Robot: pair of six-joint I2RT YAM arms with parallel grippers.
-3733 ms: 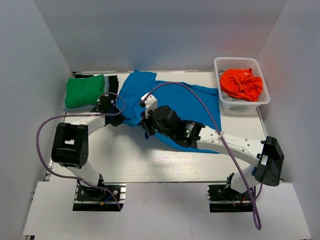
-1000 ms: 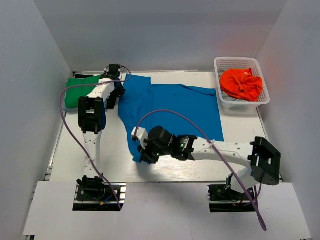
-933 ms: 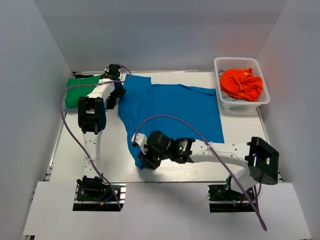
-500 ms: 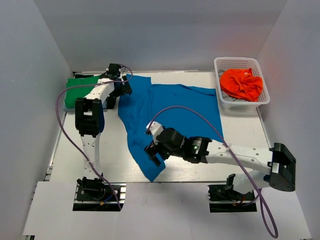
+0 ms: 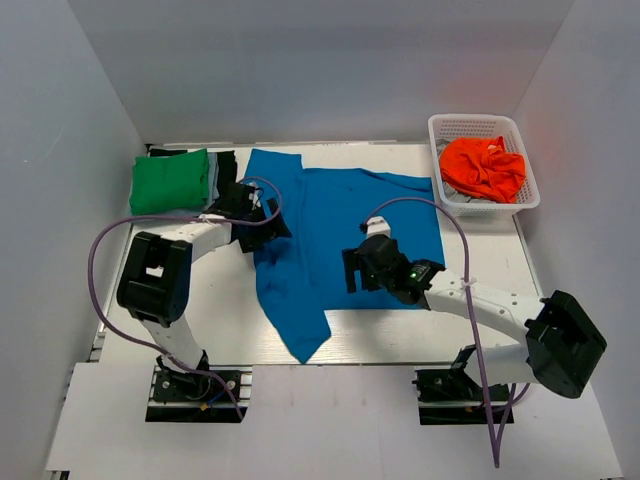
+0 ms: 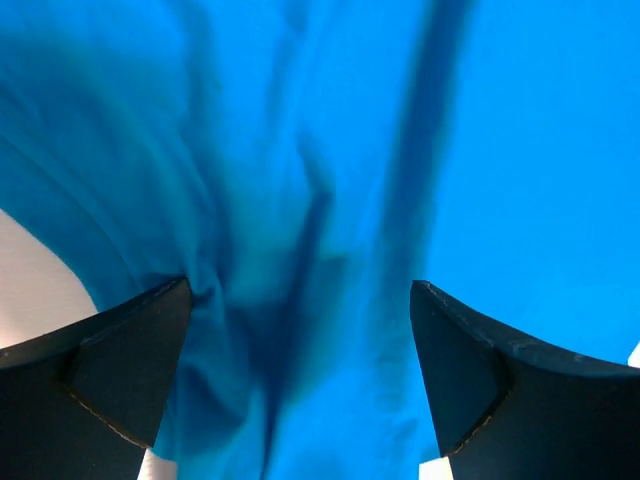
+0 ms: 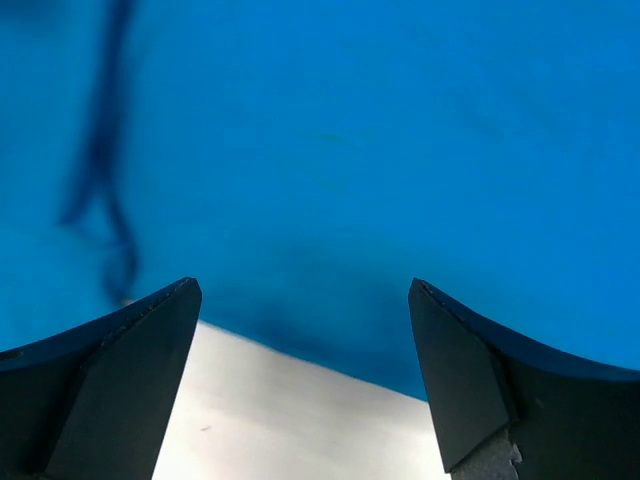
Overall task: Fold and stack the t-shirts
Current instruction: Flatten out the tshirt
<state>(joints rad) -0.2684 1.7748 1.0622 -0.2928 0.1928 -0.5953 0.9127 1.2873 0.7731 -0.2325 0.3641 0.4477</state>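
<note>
The bright blue t-shirt (image 5: 340, 215) lies spread across the middle of the table, one narrow end (image 5: 303, 335) reaching toward the front edge. My left gripper (image 5: 264, 216) hovers open over its wrinkled left side; in the left wrist view the blue cloth (image 6: 300, 150) fills the gap between the left gripper's (image 6: 300, 287) fingers. My right gripper (image 5: 352, 269) stands open over the shirt's near hem, and the right wrist view shows the right gripper (image 7: 304, 285) with the blue hem (image 7: 330, 200) and bare table (image 7: 300, 420) below it. Neither holds anything. A folded green t-shirt (image 5: 170, 180) tops darker ones at the back left.
A white mesh basket (image 5: 478, 122) at the back right holds a crumpled orange t-shirt (image 5: 483, 168). White walls enclose the table on three sides. Purple cables loop off both arms.
Both grippers have opened and let go of the blue shirt. The right arm drew back to the right, and the left arm came down from the back edge toward the shirt's left side.
</note>
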